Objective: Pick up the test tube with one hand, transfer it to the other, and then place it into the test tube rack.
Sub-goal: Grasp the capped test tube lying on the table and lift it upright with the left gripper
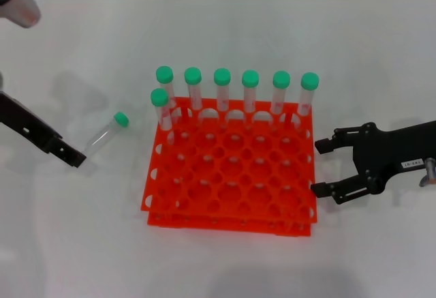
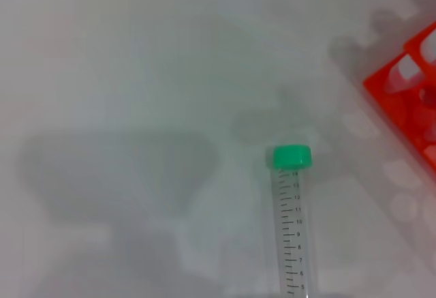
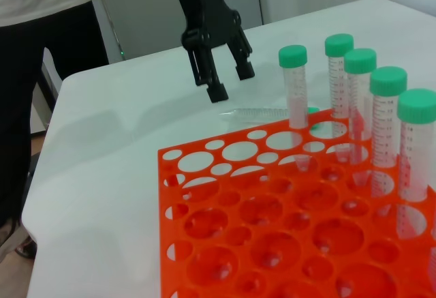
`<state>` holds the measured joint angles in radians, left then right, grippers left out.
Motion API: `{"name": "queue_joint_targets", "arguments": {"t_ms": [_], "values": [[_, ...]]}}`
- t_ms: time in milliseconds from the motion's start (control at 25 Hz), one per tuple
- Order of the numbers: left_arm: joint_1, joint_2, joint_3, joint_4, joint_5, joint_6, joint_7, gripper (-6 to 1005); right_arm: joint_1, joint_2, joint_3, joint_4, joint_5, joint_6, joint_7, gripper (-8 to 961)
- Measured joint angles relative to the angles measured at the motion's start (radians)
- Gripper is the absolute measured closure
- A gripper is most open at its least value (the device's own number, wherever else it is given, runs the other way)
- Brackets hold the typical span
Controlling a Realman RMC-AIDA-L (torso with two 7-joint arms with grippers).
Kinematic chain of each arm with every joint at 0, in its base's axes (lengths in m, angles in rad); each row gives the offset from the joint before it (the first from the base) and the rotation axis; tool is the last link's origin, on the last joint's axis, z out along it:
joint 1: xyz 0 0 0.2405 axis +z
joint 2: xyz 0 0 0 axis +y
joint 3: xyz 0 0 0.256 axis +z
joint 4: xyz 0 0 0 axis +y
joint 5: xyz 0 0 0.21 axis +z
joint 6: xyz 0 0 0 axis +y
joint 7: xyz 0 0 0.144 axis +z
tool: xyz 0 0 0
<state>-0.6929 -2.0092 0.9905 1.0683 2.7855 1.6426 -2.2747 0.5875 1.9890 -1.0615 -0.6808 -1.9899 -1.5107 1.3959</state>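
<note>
**Tube on the table, nobody's got it**

The tube (image 1: 105, 133) lies flat left of the rack (image 1: 231, 168). Left gripper (image 3: 223, 84) hovers just by its clear end, fingers spread. Right gripper (image 1: 324, 167) sits beside the rack's right edge, spread too, holding nothing.

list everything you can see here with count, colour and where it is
test tube: one, clear with a green cap, lying on the table to the robot's left of the rack, just ahead of the left claw
other tubes: seven, clear with green caps, upright in the rack's far rows
test tube rack: one, bright orange, mid-table
table: one, white
person: one, dark trousers, beside the table, seen in the right wrist view
left claw: black, open, hovering near the lying tube
right claw: black, white label, open, beside the rack's right edge
</note>
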Motion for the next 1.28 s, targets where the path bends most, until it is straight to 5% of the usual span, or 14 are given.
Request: {"name": "queue_joint_targets", "arguments": {"t_ms": [1280], "values": [[0.004, -0.017, 0.027, -0.061, 0.011, -0.049, -0.024, 156, -0.001, -0.016, 0.007, -0.030, -0.001, -0.042, 0.000, 83]]}}
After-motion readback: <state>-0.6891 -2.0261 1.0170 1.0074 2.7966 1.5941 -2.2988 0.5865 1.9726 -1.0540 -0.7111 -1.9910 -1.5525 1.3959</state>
